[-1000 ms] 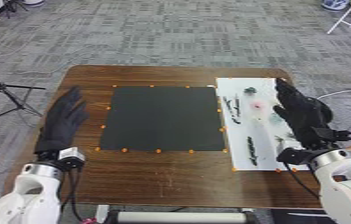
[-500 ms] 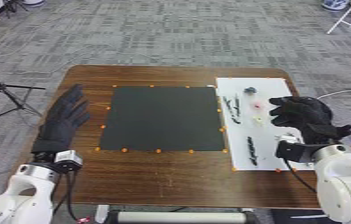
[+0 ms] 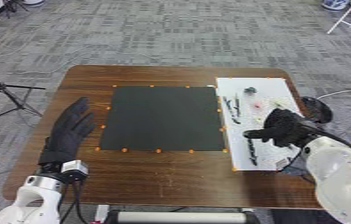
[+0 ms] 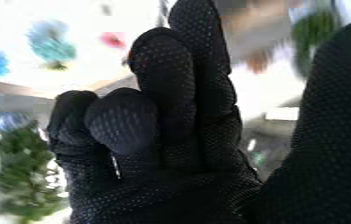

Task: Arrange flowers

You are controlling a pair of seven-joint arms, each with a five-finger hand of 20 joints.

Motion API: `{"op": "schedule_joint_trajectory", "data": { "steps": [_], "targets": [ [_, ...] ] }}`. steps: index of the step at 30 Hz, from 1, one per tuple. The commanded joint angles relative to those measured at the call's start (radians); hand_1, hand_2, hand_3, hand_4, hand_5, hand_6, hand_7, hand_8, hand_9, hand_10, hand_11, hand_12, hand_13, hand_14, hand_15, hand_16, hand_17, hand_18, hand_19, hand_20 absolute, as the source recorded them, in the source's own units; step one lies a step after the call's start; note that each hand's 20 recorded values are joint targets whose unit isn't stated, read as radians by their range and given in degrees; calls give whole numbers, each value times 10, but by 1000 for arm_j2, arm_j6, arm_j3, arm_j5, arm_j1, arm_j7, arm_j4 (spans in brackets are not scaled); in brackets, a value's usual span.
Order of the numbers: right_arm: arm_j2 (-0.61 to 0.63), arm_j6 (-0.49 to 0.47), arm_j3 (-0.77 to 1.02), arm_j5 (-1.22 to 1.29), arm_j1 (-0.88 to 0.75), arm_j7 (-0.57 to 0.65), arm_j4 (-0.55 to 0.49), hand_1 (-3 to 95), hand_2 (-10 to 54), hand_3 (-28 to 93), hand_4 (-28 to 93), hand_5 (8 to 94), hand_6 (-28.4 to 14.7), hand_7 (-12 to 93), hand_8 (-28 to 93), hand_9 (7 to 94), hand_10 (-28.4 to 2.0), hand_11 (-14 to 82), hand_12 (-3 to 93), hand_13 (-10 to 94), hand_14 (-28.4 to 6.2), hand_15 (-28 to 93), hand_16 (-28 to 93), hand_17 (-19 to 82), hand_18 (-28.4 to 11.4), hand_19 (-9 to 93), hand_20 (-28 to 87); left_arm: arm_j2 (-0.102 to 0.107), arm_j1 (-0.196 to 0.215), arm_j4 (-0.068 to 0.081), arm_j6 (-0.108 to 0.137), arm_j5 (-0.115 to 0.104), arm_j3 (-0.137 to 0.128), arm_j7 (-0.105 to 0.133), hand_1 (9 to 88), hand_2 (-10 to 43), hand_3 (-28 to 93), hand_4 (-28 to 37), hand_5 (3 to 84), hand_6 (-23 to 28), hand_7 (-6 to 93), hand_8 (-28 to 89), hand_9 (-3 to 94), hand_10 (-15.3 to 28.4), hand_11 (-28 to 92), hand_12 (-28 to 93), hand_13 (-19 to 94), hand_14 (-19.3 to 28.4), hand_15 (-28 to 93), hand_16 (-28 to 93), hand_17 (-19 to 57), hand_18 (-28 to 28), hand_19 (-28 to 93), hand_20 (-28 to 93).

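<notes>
Brown worktop [image 3: 163,185], flowers [image 3: 250,90] on a white sheet [image 3: 278,87] by its right edge; above it the right hand [image 3: 282,129] angles inward, fingers curled, empty. Near the left edge, the left hand [image 3: 67,135] points its straight fingers toward the far edge.

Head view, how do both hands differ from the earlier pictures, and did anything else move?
The right hand moved left and nearer the robot, over the white sheet. The left hand drew back slightly. Sheet and black mat stayed put.
</notes>
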Motion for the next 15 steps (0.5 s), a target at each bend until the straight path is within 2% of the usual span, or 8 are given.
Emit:
{"op": "schedule_joint_trajectory", "data": {
  "steps": [1, 3, 4, 8, 12, 15],
  "targets": [
    [-19, -252, -123, -227, 105, 29, 123, 400, -76, 35, -123, 784, -4, 441, -148, 807, -131, 488, 312, 732, -104, 770, 290, 420, -211, 932, 496, 3, -33, 18, -33, 4, 6, 13, 285, -89, 586, -283, 167, 17, 228, -120, 122, 82, 97, 238, 111, 123, 40, 119, -187, 190, 343, 89],
    [-23, -260, -124, -209, 108, 45, 133, 418, -75, -35, -102, 777, -4, 446, -149, 799, -130, 488, 312, 725, -103, 770, 293, 413, -208, 932, 489, 1, -38, 21, -44, 9, 4, 14, 282, -92, 589, -283, 167, 17, 229, -120, 122, 82, 95, 236, 111, 123, 39, 118, -187, 190, 343, 87],
    [-22, -259, -130, -233, 109, 34, 142, 423, -75, -50, -97, 776, -4, 447, -149, 798, -130, 488, 312, 722, -103, 770, 293, 411, -208, 932, 486, 2, -37, 20, -38, 9, 4, 14, 282, -92, 589, -283, 167, 17, 229, -120, 122, 82, 95, 236, 111, 123, 40, 117, -187, 190, 343, 87],
    [-19, -268, -138, -226, 109, 27, 151, 416, -73, -46, -83, 766, -8, 446, -152, 789, -128, 489, 311, 715, -107, 770, 294, 403, -207, 932, 476, 0, -26, 16, -46, 5, -4, 11, 279, -93, 592, -283, 168, 16, 228, -120, 122, 81, 94, 235, 113, 124, 40, 117, -187, 190, 344, 87],
    [-29, -272, -161, -238, 104, 21, 142, 403, -71, -1, -94, 761, -8, 447, -154, 783, -129, 490, 309, 710, -109, 769, 293, 398, -210, 932, 470, -4, -24, 15, -46, 3, -2, 9, 277, -93, 596, -283, 169, 17, 227, -120, 124, 81, 94, 235, 114, 126, 45, 116, -187, 190, 344, 86],
    [-51, -287, -174, -236, 99, 9, 122, 389, -74, 103, -134, 759, -9, 446, -155, 780, -131, 489, 309, 707, -109, 768, 290, 396, -211, 932, 467, -4, -24, 16, -46, -3, 1, 10, 275, -92, 597, -283, 171, 17, 225, -119, 125, 82, 94, 233, 116, 125, 46, 115, -187, 190, 344, 86]
  ]
}}
